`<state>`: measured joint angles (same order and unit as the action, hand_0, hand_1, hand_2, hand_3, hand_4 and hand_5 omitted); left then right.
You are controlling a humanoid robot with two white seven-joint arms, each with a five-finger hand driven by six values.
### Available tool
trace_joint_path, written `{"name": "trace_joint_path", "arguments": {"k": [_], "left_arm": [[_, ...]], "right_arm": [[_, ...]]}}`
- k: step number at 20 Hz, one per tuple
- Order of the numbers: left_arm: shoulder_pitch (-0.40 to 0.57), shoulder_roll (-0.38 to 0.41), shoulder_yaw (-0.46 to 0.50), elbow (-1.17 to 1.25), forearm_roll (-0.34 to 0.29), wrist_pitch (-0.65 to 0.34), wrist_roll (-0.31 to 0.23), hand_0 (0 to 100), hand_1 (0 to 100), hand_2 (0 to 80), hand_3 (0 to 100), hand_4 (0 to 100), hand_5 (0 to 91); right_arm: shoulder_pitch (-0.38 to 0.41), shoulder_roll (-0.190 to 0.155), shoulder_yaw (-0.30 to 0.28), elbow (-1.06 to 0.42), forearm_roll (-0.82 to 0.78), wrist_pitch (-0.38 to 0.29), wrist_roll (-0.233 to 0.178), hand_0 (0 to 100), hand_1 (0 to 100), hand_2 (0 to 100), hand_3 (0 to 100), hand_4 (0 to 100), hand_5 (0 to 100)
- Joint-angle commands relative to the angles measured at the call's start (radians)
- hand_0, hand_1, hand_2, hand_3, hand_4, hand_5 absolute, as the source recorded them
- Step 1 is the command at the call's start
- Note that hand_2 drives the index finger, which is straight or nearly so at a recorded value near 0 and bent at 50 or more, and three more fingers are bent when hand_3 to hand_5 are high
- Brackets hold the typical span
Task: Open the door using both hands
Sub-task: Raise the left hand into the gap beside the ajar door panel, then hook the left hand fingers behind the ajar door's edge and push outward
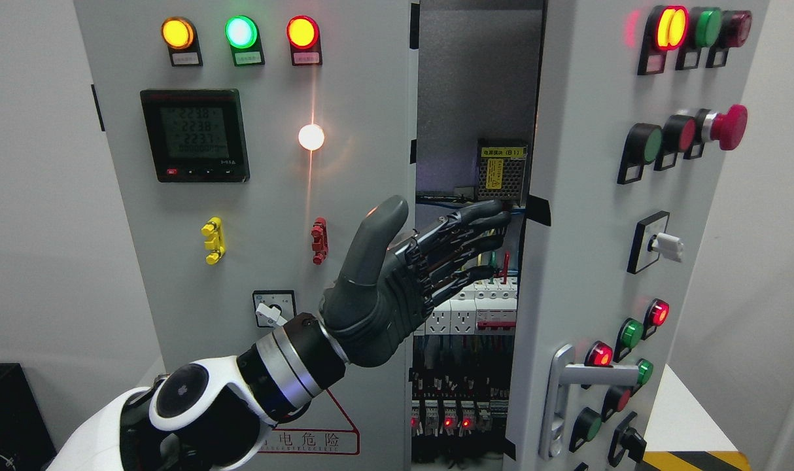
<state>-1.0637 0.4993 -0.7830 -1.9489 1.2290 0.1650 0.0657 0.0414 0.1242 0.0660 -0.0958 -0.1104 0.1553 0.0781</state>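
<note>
A grey electrical cabinet fills the view. Its right door stands partly swung out, carrying lamps, push buttons and a metal lever handle. My left hand reaches up from the lower left into the gap between the doors. Its fingers are stretched out straight, tips at the inner edge of the right door, thumb raised. It holds nothing. The left door looks closed, with a digital meter and three lit lamps. My right arm does not show.
Inside the gap I see a power supply with a yellow label, white breakers and sockets, and wiring with red LEDs below. A red mushroom button sticks out from the right door. A white table edge lies at lower right.
</note>
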Motion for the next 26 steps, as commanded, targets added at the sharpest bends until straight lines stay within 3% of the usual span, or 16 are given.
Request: {"name": "trace_joint_path", "arguments": {"k": [1, 7, 26], "left_arm": [[-0.065, -0.030, -0.035, 0.033, 0.153, 0.010, -0.001, 0, 0, 0.0, 0, 0, 0.0], [-0.147, -0.033, -0.061, 0.074, 0.254, 0.071, -0.001, 0, 0, 0.0, 0, 0, 0.0], [-0.168, -0.050, -0.076, 0.058, 0.288, 0.094, -0.003, 0, 0, 0.0, 0, 0, 0.0]], "right_arm": [[0.000, 0.000, 0.000, -0.001, 0.000, 0.000, 0.000, 0, 0, 0, 0, 0, 0], [0.000, 0.000, 0.000, -0.001, 0.000, 0.000, 0.000, 0, 0, 0, 0, 0, 0], [0.000, 0.000, 0.000, -0.001, 0.000, 0.000, 0.000, 0, 0, 0, 0, 0, 0]]}}
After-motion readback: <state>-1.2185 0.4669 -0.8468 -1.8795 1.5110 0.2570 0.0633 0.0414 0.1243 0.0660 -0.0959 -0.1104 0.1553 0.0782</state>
